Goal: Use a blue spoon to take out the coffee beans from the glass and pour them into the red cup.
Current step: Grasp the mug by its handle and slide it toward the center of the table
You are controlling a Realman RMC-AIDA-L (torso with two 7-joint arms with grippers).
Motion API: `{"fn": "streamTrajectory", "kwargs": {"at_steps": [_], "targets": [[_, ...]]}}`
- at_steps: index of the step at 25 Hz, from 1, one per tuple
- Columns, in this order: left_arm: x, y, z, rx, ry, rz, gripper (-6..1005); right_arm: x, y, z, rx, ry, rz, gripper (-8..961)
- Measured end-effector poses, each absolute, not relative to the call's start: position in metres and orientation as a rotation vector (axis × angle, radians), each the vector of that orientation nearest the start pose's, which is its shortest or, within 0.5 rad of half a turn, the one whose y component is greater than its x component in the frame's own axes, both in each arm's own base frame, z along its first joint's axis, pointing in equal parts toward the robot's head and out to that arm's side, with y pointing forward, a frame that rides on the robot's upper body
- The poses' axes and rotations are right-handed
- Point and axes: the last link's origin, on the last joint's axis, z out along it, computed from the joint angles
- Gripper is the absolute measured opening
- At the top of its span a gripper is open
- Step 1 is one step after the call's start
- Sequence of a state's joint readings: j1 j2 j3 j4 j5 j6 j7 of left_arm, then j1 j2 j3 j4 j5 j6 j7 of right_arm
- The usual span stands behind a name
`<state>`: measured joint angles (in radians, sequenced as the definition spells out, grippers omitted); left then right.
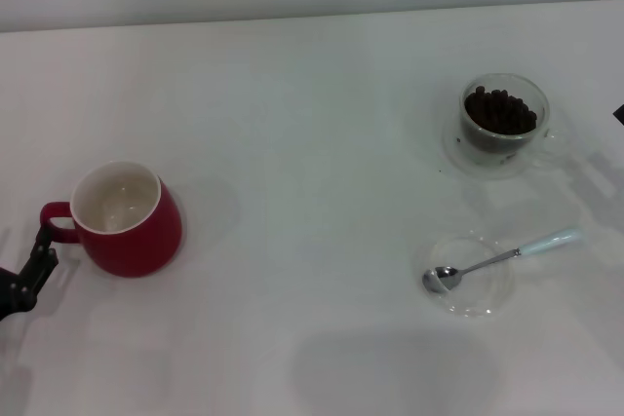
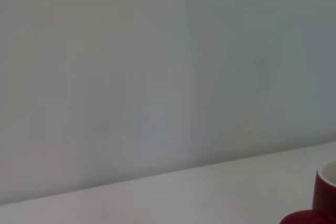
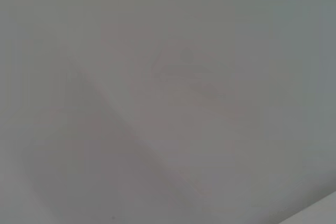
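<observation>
Nothing scooped yet: the coffee beans (image 1: 500,111) are heaped in the glass (image 1: 504,122), and the red cup (image 1: 125,219) looks empty. The blue spoon (image 1: 502,259) is laid untouched on a clear dish (image 1: 472,280), near the glass. The left gripper (image 1: 34,262) is seen at the cup's handle, grip unreadable. The right gripper is hardly seen, only a dark sliver at the frame edge beside the glass.

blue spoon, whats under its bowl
The blue spoon has its metal bowl resting in a flat clear dish, handle sticking out over the rim. The dish shows only white table through it.
</observation>
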<state>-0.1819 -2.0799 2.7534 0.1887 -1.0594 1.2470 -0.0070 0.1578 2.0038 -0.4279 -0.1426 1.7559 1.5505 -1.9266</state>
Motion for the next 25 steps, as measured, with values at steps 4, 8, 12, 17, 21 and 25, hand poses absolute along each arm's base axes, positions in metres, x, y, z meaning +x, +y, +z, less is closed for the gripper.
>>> {"fn": "streamTrajectory", "kwargs": {"at_steps": [4, 8, 12, 17, 21, 25], "targets": [[-0.368, 0.225, -0.054, -1.782, -0.535, -0.492, 820, 0.388, 0.215, 0.038, -1.6, 1.167, 1.242, 662], [-0.367, 0.229, -0.054, -1.793, -0.519, -0.481, 819, 0.387, 0.216, 0.037, -1.601, 1.17, 1.244, 662], [-0.365, 0.236, -0.055, -1.803, -0.506, -0.478, 821, 0.385, 0.218, 0.033, -1.603, 1.175, 1.253, 661], [-0.361, 0.24, -0.059, -1.835, -0.493, -0.478, 819, 0.383, 0.218, 0.029, -1.61, 1.182, 1.254, 661], [-0.36, 0.24, -0.061, -1.849, -0.487, -0.478, 818, 0.382, 0.219, 0.027, -1.611, 1.187, 1.259, 661], [-0.356, 0.237, -0.065, -1.886, -0.469, -0.486, 814, 0.382, 0.22, 0.026, -1.613, 1.192, 1.256, 661]]}}
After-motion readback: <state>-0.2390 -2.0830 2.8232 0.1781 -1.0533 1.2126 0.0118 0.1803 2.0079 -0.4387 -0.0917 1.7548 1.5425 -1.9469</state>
